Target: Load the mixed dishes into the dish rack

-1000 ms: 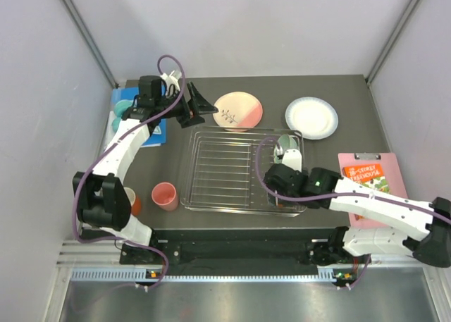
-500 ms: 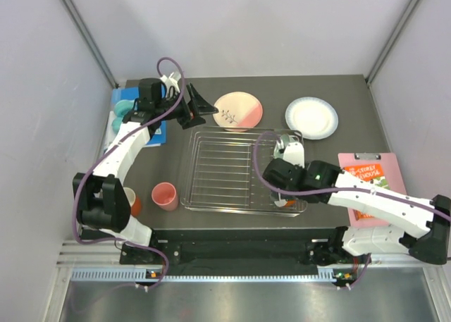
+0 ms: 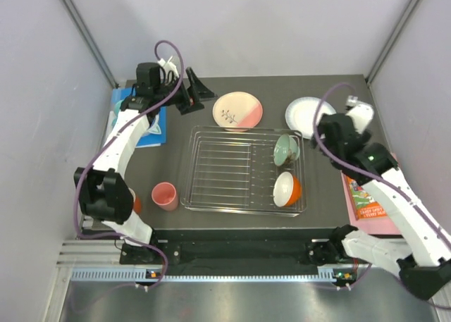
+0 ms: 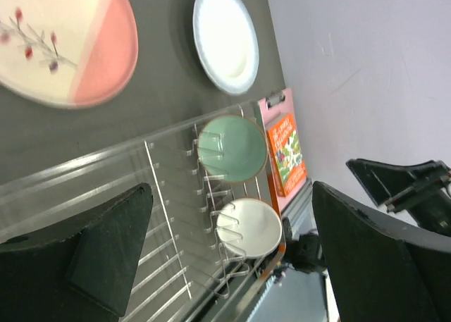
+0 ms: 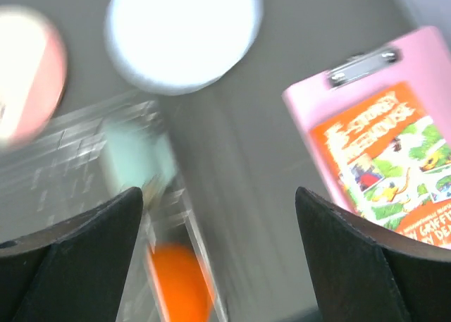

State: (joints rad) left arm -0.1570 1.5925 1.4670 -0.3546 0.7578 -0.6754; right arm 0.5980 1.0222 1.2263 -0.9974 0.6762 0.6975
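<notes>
You are a third of the way through, by my reading: the large rectangular silver wire dish rack (image 3: 218,170) sits mid-counter (image 3: 275,89) and holds two of the six dishes, both at its right end. Of the plates, you have two and neither is loaded: the round pink-and-cream plate (image 3: 238,110) lies flat just behind the rack's far rim, and the round white plate (image 3: 301,116) lies flat to its right, partly hidden under your right arm. Of the bowls, you have two and both are done: the mint-green bowl (image 3: 286,148) stands on edge between the bars, and the orange bowl with white inside (image 3: 287,189) stands on edge just nearer you. The small pieces are one each and both remain on the counter left of the rack: the pink cup (image 3: 165,196) upright close to the rack's near-left corner, and the orange mug (image 3: 136,203), mostly hidden behind the left arm's base. Your left end effector (image 4: 225,251) hangs spread wide and empty near the pink-and-cream plate; your right end effector (image 5: 218,251) is likewise spread with nothing between its fingers, near the white plate
</notes>
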